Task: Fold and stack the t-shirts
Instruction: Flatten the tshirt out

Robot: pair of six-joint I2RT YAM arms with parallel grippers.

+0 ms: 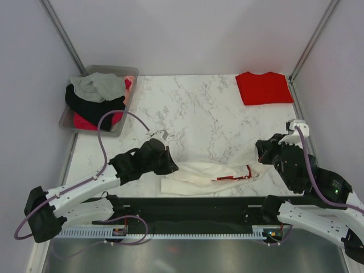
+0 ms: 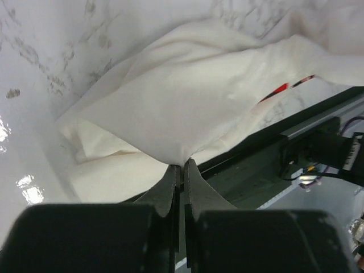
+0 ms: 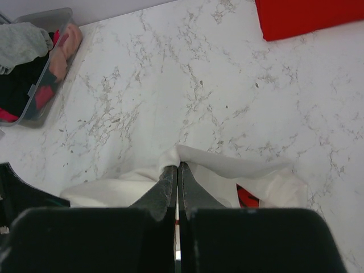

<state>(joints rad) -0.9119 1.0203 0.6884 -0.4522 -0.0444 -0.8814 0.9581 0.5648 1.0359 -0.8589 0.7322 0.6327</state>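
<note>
Cream-white tee (image 1: 205,175): soft cloth, bunched into a long rumpled strip at the marbled bench's (image 1: 199,114) near edge. Left tool (image 2: 182,166) and right tool (image 3: 178,166) pinch its opposite ends, arms raised. Red tee (image 1: 264,87) lies folded flat, far right.

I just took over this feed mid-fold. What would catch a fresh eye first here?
The cream-white t-shirt lies bunched in a long strip at the near edge of the table, with the left end effector and the right end effector each shut on one end of it. A red t-shirt sits folded flat in the far right corner, and a clear bin heaped with dark, grey and pink clothes stands at the far left.
</note>
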